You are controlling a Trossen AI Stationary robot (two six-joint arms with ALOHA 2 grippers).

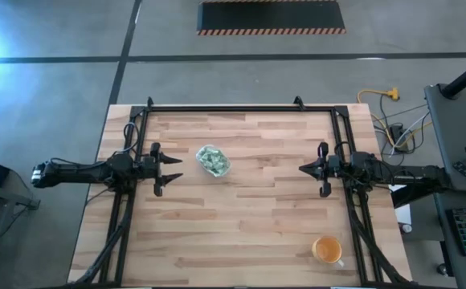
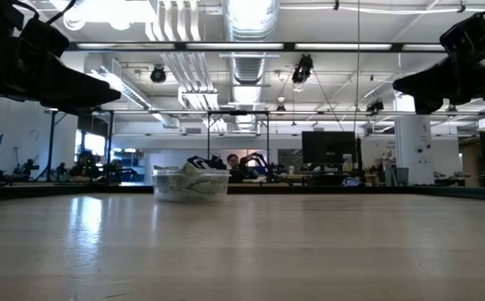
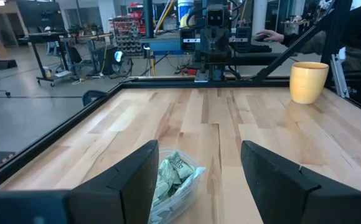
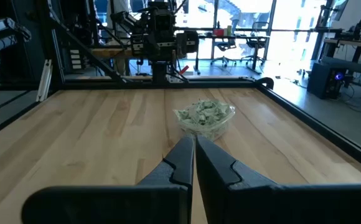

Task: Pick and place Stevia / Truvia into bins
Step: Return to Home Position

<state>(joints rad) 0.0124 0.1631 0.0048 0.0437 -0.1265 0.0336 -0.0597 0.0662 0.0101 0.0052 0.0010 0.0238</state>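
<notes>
Pale green and white Stevia packets (image 4: 204, 112) lie heaped in the clear tub (image 4: 215, 129), which stands on the wooden bench (image 1: 249, 225), left of centre and just below the middle of the high view. They are crumpled and stacked every which way, so their long sides share no one direction, and a few poke up above the rim. Left pincer (image 1: 177, 168) hovers just left of the tub, raised off the bench, fingers half open and aimed toward it. Right pincer (image 1: 301, 168) hangs well apart at centre right, fingers pressed together with nothing between them, pointing left toward the tub. An orange cup (image 1: 327, 250) sits alone at lower right.
</notes>
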